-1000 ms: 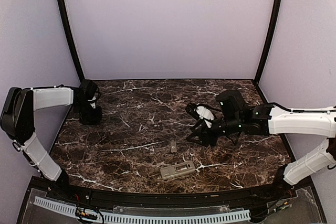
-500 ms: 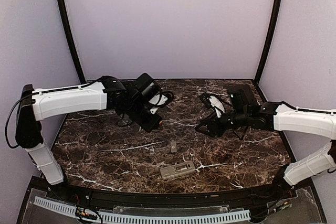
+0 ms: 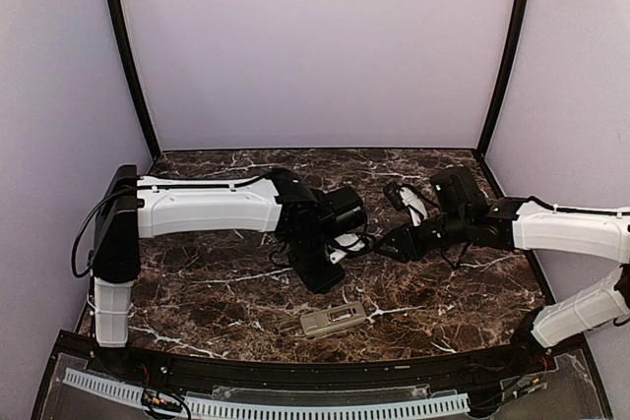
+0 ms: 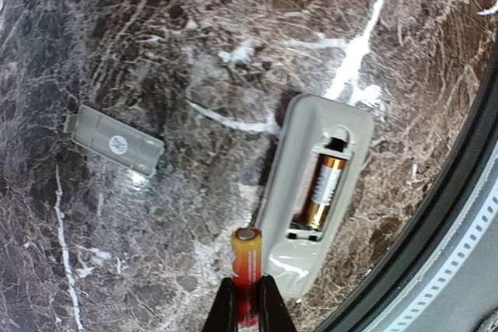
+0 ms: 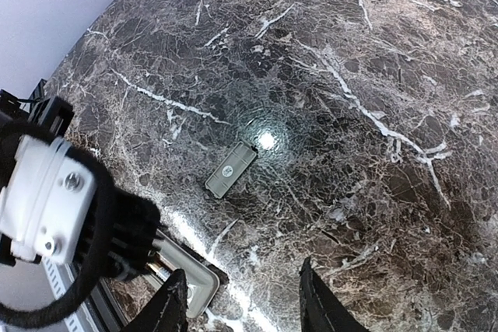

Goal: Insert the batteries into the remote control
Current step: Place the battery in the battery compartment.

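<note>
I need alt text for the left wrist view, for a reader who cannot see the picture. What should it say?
The left hand grips a red-and-yellow battery close to the remote control, which lies open on the dark marble table with a second battery already inside. A small grey cover lies apart, to the left.

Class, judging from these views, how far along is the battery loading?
Done: one battery sits in the remote control's open compartment. In hand: the left fingers grip a second battery near it. Left: seat that battery; the battery cover lies off, on the table.
</note>
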Robot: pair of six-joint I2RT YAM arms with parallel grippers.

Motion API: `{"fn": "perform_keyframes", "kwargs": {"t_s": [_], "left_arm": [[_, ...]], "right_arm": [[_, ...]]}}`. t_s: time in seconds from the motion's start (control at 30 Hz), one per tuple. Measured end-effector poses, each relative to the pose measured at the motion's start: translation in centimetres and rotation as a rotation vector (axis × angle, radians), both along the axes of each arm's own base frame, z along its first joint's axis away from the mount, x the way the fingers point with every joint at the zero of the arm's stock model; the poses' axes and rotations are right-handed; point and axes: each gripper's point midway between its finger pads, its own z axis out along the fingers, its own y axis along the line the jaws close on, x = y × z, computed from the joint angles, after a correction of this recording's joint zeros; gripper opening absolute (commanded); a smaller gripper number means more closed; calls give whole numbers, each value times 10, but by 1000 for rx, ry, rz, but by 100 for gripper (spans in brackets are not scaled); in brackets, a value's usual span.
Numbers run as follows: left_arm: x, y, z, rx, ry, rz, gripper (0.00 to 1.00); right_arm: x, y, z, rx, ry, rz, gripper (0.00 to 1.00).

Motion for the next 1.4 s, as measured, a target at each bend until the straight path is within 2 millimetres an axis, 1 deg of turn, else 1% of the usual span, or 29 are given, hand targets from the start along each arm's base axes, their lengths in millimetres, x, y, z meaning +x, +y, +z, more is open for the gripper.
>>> {"fn": "perform_keyframes", "kwargs": {"t_s": [0.17, 0.27, 0.33, 0.53, 0.8, 1.0, 1.4], "left_arm": [[-28, -10, 3, -6, 54, -50, 0], [-39, -14, -3, 3, 83, -65, 0], [-43, -16, -9, 16, 104, -60, 0], [-39, -24, -16, 25, 119, -28, 0], [-39, -20, -18, 51, 115, -34, 0], [-40, -22, -21, 55, 118, -55, 0], [-38, -24, -41, 89, 124, -71, 0]], "right_arm": [[1, 0, 0, 1, 3, -4, 46], [2, -1, -1, -1, 4, -7, 46], [3, -1, -2, -2, 5, -9, 46], [3, -2, -2, -2, 5, -11, 46], [4, -3, -4, -4, 6, -15, 46], [3, -4, -7, -6, 7, -18, 46], [2, -6, -12, -10, 12, -19, 46]]}}
